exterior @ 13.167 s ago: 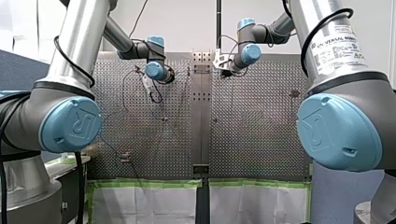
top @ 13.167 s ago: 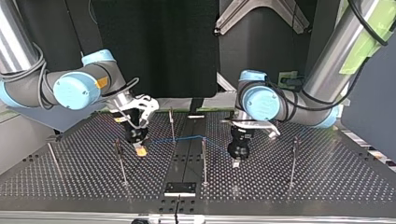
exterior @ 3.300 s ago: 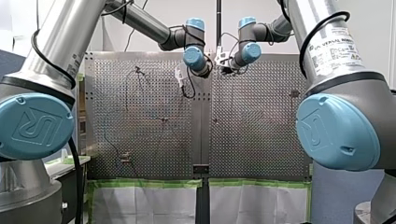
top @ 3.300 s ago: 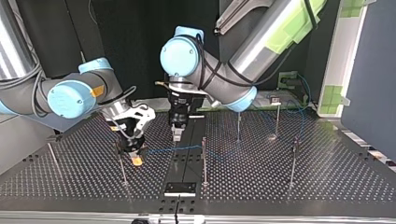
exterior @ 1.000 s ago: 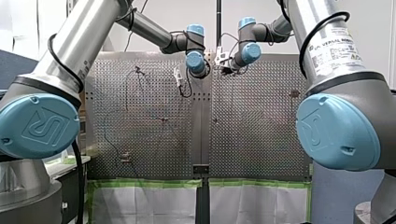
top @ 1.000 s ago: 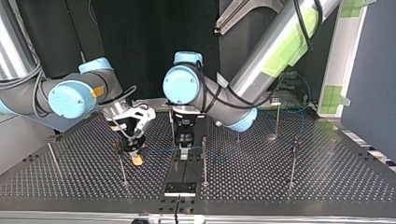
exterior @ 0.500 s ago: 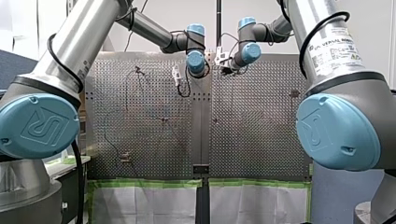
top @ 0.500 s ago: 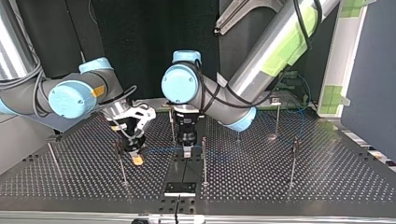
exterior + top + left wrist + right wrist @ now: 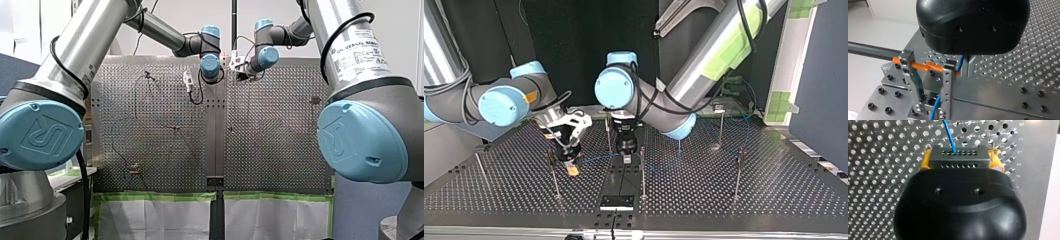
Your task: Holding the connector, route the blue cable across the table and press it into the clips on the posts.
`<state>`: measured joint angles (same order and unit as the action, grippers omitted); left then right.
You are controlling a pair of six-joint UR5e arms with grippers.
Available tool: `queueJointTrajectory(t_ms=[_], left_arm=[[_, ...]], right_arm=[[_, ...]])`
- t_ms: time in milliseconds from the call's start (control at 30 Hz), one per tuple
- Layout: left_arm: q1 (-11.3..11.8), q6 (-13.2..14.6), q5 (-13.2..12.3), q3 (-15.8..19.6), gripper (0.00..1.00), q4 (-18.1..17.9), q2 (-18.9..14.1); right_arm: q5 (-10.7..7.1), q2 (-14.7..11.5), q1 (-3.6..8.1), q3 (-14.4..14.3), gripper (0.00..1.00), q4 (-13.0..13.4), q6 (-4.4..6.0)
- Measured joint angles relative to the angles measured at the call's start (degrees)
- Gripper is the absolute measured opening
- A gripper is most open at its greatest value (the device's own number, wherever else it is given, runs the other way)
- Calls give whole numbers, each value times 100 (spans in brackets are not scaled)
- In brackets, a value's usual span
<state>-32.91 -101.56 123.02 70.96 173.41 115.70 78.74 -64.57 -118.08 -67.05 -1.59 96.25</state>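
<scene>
Two arms meet over the far middle of the desk [image 9: 270, 145] in the front view, our left arm [image 9: 90, 45] reaching in beside our right arm [image 9: 350, 50]; little else can be read there. In the top view our right jaws sit low at the view's left, yellow pads [image 9: 572, 170] just beside a post [image 9: 553, 172]. The blue cable [image 9: 599, 158] runs from them toward the view's right to our left jaws, which hang between two more posts near the middle. The left wrist view shows a clip by our left jaws: its metal uprights [image 9: 948, 87] stand apart with an orange band [image 9: 920, 66] stretched across them, and the cable passes loosely between, close to one upright. The right wrist view shows our right jaws clenched on the connector [image 9: 959, 157], the cable leaving its face over the desk. We judge the main risk to be the cable slipping out of the left jaws as we press down, so that it lands beside a clip rather than in it. Pulling too taut could also drag the connector from the pads, and the left fingers, so near a post, could strike it.
</scene>
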Motion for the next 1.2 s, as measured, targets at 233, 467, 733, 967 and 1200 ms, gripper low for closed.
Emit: queueJointTrajectory(t_ms=[233, 467, 733, 967, 1200], left_arm=[[-90, -4, 71, 213, 0, 73, 0], [-118, -36, 52, 558, 0, -88, 3], [-127, -8, -104, 984, 0, -502, 7], [-116, 3, -419, 1321, 0, -839, 15], [-105, -29, -736, 1702, 0, -1220, 50]], right_arm=[[68, 0, 31, -234, 0, 17, 13], [276, 0, 43, -586, 0, 133, -55], [350, 10, 67, -1031, 0, 264, -221], [355, 29, 129, -1363, 0, 566, -226], [352, 46, 161, -1689, 0, 891, -236]])
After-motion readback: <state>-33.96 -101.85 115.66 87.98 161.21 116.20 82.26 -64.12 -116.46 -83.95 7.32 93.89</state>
